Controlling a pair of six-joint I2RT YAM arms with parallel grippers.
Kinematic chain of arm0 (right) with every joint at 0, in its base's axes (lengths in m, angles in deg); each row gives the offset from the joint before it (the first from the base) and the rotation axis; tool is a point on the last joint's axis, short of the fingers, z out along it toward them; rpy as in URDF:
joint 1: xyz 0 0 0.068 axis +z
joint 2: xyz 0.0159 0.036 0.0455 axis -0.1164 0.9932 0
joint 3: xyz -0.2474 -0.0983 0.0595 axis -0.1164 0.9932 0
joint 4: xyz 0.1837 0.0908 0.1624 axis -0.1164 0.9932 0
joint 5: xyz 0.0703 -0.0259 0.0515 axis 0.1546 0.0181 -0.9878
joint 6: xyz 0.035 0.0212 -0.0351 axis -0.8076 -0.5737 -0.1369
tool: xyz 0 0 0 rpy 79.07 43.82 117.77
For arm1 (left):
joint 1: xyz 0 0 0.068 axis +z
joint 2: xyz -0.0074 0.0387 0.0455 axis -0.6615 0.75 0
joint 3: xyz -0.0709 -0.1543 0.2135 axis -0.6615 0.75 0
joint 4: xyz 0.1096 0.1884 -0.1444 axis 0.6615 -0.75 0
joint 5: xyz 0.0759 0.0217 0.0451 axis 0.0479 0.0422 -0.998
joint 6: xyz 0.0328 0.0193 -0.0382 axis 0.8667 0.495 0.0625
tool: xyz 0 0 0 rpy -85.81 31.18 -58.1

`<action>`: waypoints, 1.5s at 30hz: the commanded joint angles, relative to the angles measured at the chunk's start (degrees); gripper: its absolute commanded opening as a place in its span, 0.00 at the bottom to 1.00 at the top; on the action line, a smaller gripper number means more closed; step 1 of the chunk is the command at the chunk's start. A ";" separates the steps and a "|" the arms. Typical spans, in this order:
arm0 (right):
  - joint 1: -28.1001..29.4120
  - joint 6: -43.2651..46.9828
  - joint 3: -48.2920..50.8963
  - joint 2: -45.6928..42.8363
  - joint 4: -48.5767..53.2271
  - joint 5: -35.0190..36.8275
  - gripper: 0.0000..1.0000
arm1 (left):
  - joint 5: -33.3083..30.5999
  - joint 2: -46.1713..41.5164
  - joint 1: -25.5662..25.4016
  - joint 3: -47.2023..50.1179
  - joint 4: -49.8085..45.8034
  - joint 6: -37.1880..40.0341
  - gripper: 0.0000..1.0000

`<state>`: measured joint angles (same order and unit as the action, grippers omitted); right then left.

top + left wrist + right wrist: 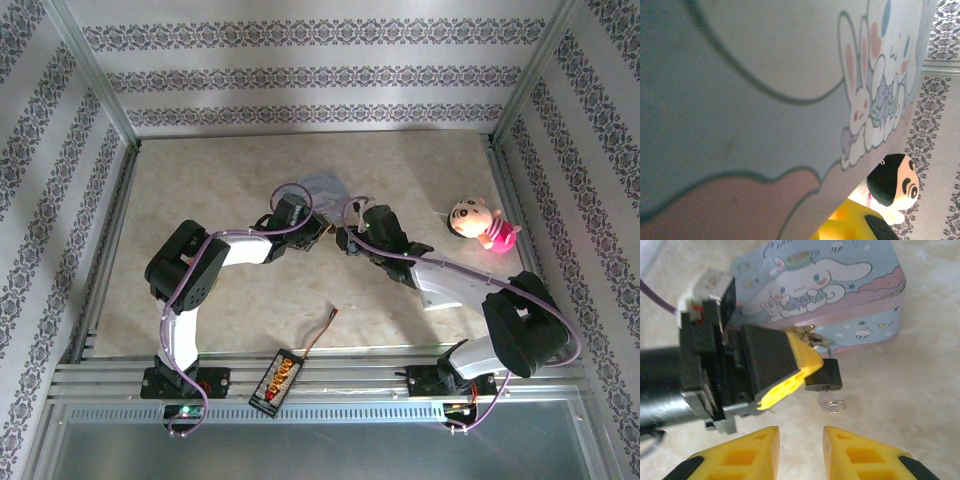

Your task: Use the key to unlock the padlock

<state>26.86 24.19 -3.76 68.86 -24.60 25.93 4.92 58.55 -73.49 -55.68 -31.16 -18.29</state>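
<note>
Right wrist view puts your right pincer at the bottom edge, its two yellow fingers apart with nothing between them, aimed at the key and near it but not touching. Just beyond, the left pincer reaches in from the left with its fingers together, their tips against the left side of the padlock. You cannot tell from here whether they pinch the lock body or only press on it. The padlock hangs by its thin shackle from the front of the pale-blue cartoon tin, which sits on the marbled worktop. The key appears seated in the bottom of the lock, its small silvery head pointing toward you. Judge the lock as light, rigid and smooth. Hanging loose on that loop, it will likely swing or twist away if you push on the key without the other side bracing it. The key head looks thin and slick, so it could skate out of a careless grip. Take it across its flat faces, close to the lock body, with both fingers squarely on it, and turn about the key's own axis. The tin looks light too and may slide if you lean on it.
</note>
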 commanded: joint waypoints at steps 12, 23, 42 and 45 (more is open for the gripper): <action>3.55 14.36 -11.97 8.82 16.70 3.31 0.30 | 6.18 -0.29 1.16 -1.78 -9.59 -0.62 0.00; 3.53 17.73 -16.55 14.64 18.23 5.46 0.31 | 7.40 0.50 1.58 -2.29 -9.68 -0.96 0.00; 3.61 18.83 -18.73 18.39 16.90 8.73 0.30 | 7.90 0.76 1.61 -2.55 -9.59 -0.54 0.00; 3.62 18.99 -19.03 18.82 16.75 9.06 0.29 | 7.95 0.85 1.66 -2.53 -9.68 -0.53 0.00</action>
<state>29.96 42.48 -21.02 86.65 -7.70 33.19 9.36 58.36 -72.42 -57.76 -35.72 -17.69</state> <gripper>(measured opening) 0.290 0.072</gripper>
